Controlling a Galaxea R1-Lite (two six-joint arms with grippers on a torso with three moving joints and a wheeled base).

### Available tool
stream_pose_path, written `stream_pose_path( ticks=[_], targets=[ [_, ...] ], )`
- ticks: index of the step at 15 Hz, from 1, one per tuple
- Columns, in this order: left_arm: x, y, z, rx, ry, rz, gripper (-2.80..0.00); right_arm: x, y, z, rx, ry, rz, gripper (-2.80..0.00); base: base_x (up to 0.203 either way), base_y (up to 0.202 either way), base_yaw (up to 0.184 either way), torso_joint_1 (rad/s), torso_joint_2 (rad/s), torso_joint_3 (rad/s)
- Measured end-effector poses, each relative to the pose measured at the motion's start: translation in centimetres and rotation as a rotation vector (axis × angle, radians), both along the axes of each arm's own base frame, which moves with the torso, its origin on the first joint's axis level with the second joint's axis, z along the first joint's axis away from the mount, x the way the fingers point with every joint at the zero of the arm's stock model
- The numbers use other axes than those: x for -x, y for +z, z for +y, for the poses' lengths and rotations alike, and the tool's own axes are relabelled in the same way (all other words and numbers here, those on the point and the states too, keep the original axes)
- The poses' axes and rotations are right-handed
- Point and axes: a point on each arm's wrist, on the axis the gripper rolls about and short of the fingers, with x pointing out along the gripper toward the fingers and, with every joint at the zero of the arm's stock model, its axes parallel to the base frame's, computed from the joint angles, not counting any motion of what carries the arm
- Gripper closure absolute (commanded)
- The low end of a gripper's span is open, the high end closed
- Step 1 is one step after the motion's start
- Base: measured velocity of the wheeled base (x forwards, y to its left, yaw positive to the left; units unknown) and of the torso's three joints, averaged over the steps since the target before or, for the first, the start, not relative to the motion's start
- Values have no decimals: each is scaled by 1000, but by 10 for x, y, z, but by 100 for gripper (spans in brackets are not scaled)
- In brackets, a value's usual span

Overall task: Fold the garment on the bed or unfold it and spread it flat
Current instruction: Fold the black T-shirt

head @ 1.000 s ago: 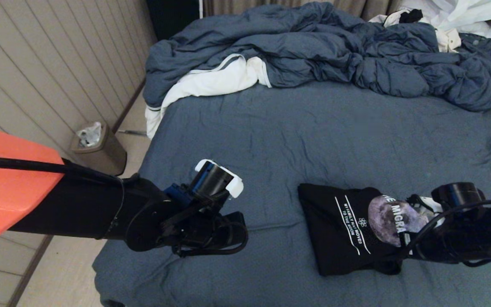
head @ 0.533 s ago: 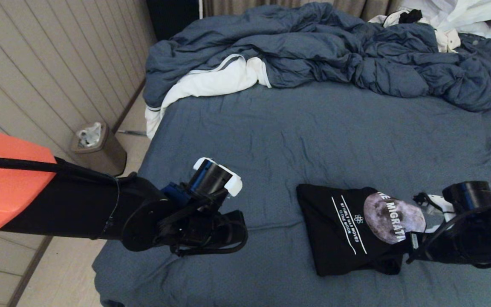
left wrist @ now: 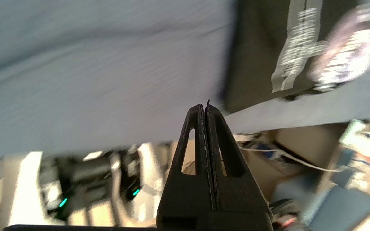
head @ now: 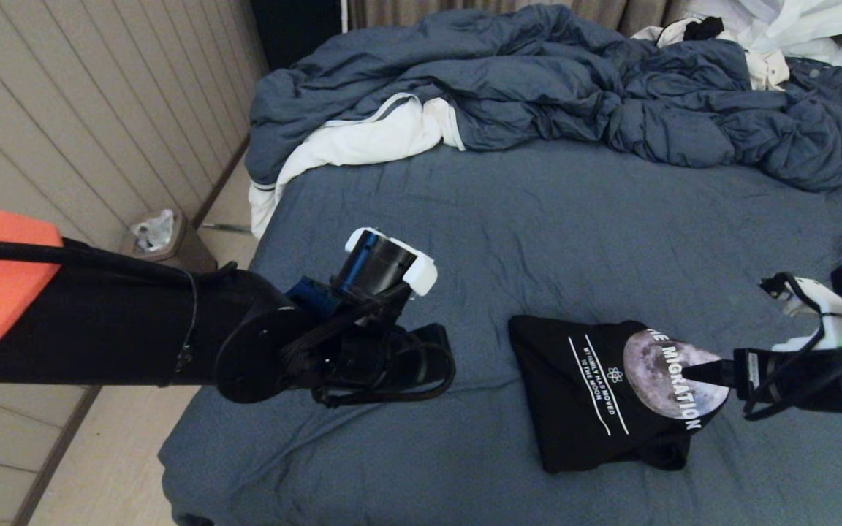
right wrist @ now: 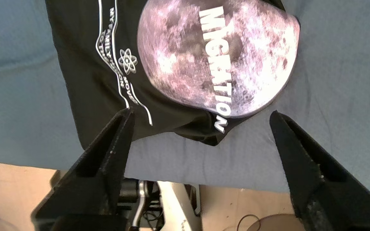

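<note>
You have the black soft-knit T-shirt with the grey moon print and white text lines (head: 611, 391) lying as a compact folded bundle on the near right part of the large bed with the slate-blue sheet (head: 538, 219), print side up. Judging by that tidy shape, the folding looks close to done; what may remain is squaring the loose near edge, where a fold bulges out, and pulling the arms clear.

Your right hand (right wrist: 201, 118) hangs just above the near right edge of the shirt, its fingers spread wide with nothing between them. Your left hand (left wrist: 205, 107) hovers over bare sheet to the left of the shirt, well apart from it, its fingers pressed together and holding nothing.

Compared with a second ago, your right hand has let go of the shirt's right edge and drawn off to the right, uncovering the whole moon print. Your left hand has lifted slightly. The shirt itself has barely shifted.
</note>
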Motion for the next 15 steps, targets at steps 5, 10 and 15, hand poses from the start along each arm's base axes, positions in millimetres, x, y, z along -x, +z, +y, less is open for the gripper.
stream_pose_path(
  ticks=[5, 10, 15],
  targets=[
    [-15, -3, -60, 53, -132, -1, 0, -36, -11, 0, -10, 16, 47, 0, 0, 0, 0, 0, 0, 0],
    [-3, -19, -70, 6, -158, 37, 0, -64, -44, -5, 20, -14, 92, 0, 0, 0, 0, 0, 0, 0],
    [9, -23, -55, -26, -155, 66, 0, -97, -109, -5, 96, -60, 125, 0, 0, 0, 0, 0, 0, 0]
  ],
)
